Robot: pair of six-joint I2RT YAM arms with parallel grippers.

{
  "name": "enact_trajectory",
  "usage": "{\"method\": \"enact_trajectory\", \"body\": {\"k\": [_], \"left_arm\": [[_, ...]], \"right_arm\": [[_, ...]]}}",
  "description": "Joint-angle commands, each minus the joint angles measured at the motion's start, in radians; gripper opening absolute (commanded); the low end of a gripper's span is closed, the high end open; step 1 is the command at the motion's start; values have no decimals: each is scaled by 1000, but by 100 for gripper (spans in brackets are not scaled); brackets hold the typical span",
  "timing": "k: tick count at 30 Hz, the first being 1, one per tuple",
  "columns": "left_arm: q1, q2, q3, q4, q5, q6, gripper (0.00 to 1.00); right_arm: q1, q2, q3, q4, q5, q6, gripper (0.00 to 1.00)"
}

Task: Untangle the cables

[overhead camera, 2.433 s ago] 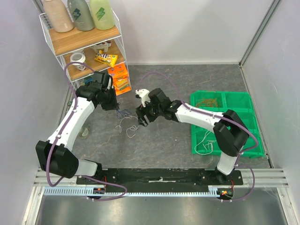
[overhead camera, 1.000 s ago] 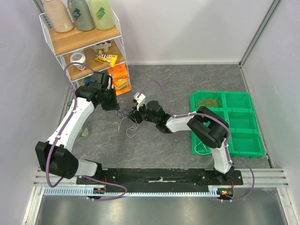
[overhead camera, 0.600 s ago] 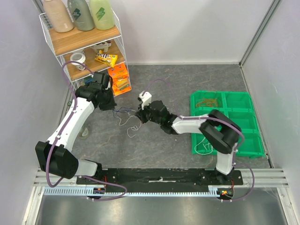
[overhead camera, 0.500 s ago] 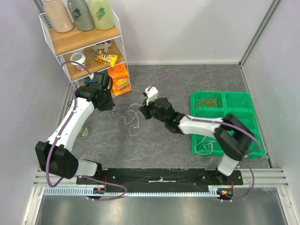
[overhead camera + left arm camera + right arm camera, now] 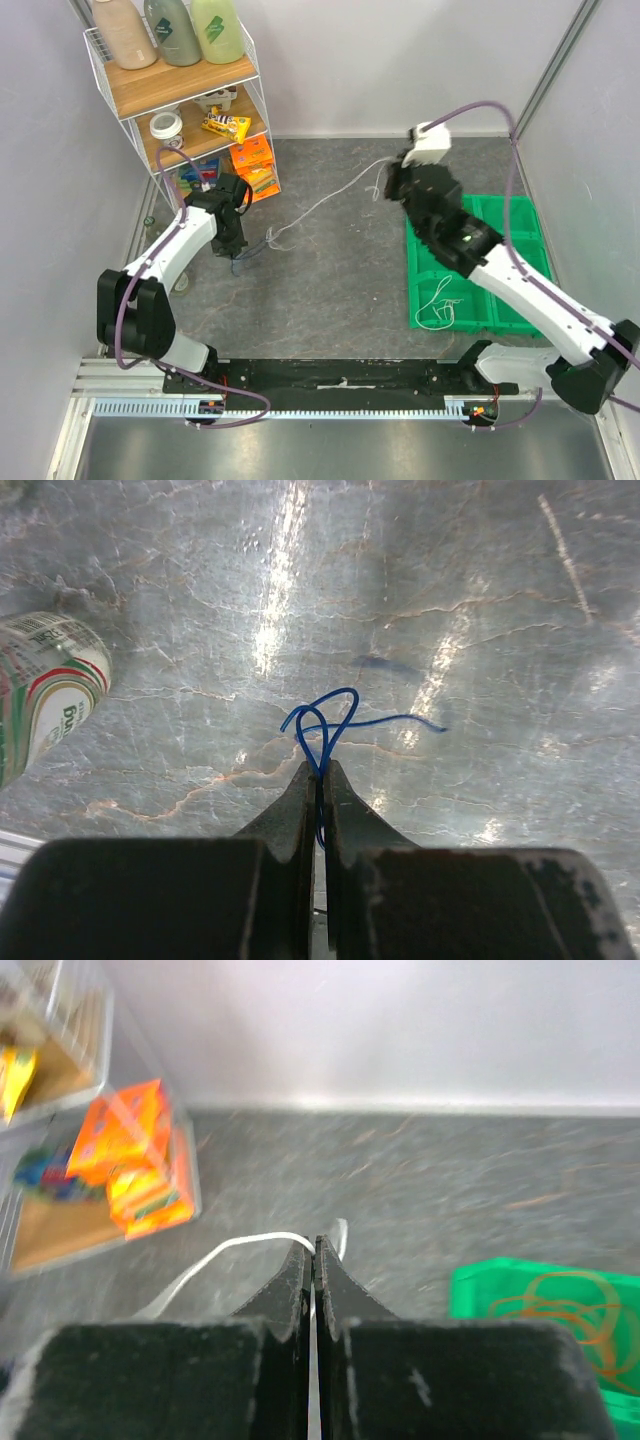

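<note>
The cables (image 5: 320, 203) lie strung out across the grey marbled tabletop (image 5: 340, 300). A white wire (image 5: 250, 1239) runs in a long, slightly slack line from a small tangle beside the left arm up toward the back right. There the right gripper (image 5: 388, 182) hangs above the surface with its jaws pressed together on the strand, which shows plainly in the right wrist view. At the near end the left gripper (image 5: 318, 772) is low over the table, its fingers pinched tight on a thin blue wire (image 5: 322, 715) that curls out ahead of the tips in a small loop. A can (image 5: 45, 700) sits near it, at the left of that wrist view. Off to the right is a green divided bin (image 5: 520, 200) — an orange coil (image 5: 440, 215) in a back compartment, a loose white strand (image 5: 437, 312) in a front one. A wire shelf rack (image 5: 255, 90) with bottles (image 5: 175, 30) and orange packets (image 5: 255, 165) stands in the back left corner.
</note>
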Motion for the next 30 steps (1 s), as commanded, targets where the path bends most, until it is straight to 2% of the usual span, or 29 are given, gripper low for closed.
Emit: {"method": "enact_trajectory", "body": {"k": [1, 9, 14, 17, 23, 26, 30], "left_arm": [[5, 26, -29, 44, 7, -25, 2], [5, 72, -21, 66, 59, -4, 2], [5, 97, -18, 75, 79, 16, 2], [5, 95, -20, 86, 96, 27, 2], [4, 69, 2, 100, 145, 56, 2], [4, 63, 12, 107, 179, 62, 2], [4, 75, 25, 112, 226, 62, 2]], "right_arm": [[-116, -71, 192, -188, 136, -19, 0], [-219, -46, 479, -358, 250, -116, 0], [-274, 36, 718, -493, 274, -122, 0], [-323, 76, 800, -550, 322, -138, 0], [-440, 95, 789, -726, 313, -53, 0], [-451, 40, 754, -791, 298, -36, 0], [-449, -110, 636, -771, 198, -90, 0]]}}
